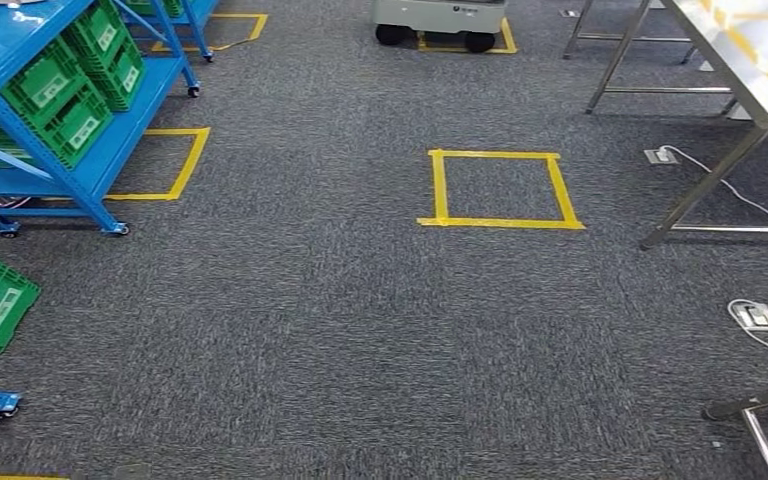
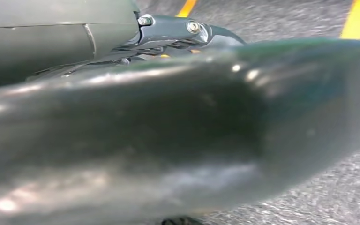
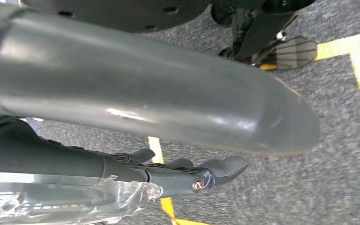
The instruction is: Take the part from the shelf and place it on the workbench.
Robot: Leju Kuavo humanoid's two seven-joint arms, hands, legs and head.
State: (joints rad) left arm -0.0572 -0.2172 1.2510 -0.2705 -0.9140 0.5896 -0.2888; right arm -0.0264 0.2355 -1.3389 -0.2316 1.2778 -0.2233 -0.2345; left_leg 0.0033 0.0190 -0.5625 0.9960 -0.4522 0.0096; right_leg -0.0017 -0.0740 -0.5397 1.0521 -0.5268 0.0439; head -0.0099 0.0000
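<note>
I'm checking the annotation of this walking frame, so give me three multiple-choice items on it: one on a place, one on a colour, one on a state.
1. Where does the blue shelf stand in the head view?
A. left side
B. right side
C. centre

2. What colour are the bins on that shelf?
A. red
B. green
C. white

3. In the right wrist view, what is the state of the right hand?
A. it holds a green bin
B. it presses on the workbench
C. its dark fingers hang above the carpet with nothing seen between them

Answers: 1 A, the shelf fills the upper left, while the workbench with metal legs is at the right. 2 B, the crates are bright green. 3 C, only grey carpet and yellow tape lie beyond the fingers.
</note>
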